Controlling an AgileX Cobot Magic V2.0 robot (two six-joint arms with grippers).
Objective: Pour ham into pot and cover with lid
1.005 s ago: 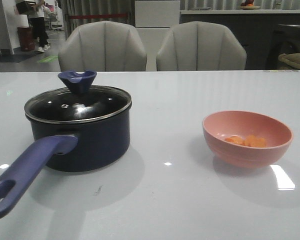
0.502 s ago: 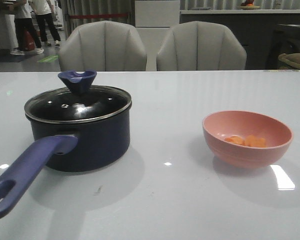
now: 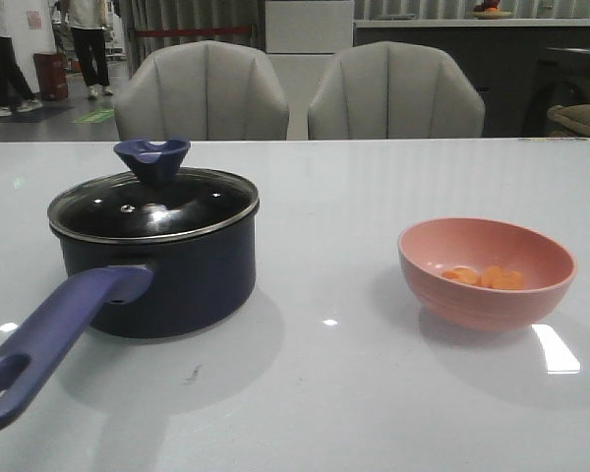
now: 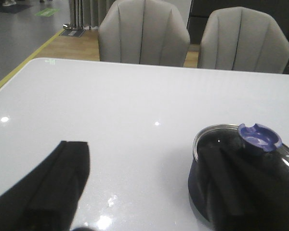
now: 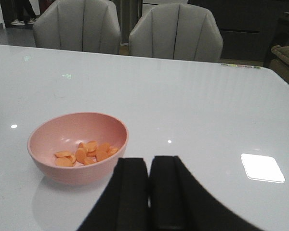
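The dark navy pot [image 3: 167, 270] stands at the table's left, its purplish-blue handle [image 3: 49, 344] pointing to the near left. The glass lid [image 3: 155, 204] with its blue knob [image 3: 152, 159] rests on the pot. The ham [image 3: 485, 277] is a small heap of orange chunks inside the pink bowl [image 3: 486, 271] at the right. In the left wrist view my left gripper [image 4: 144, 154] is open and empty, one finger in front of the pot [image 4: 241, 183] and lid knob [image 4: 259, 136]. In the right wrist view my right gripper [image 5: 149, 166] is shut and empty, just beside the bowl [image 5: 77, 147] holding the ham [image 5: 85, 153]. Neither gripper shows in the front view.
Two grey chairs [image 3: 202, 93] [image 3: 395, 93] stand behind the white table's far edge [image 3: 374, 141]. People stand far off at the back left [image 3: 90, 44].
The pot, lid and bowl have not moved. Only the people in the background have shifted.
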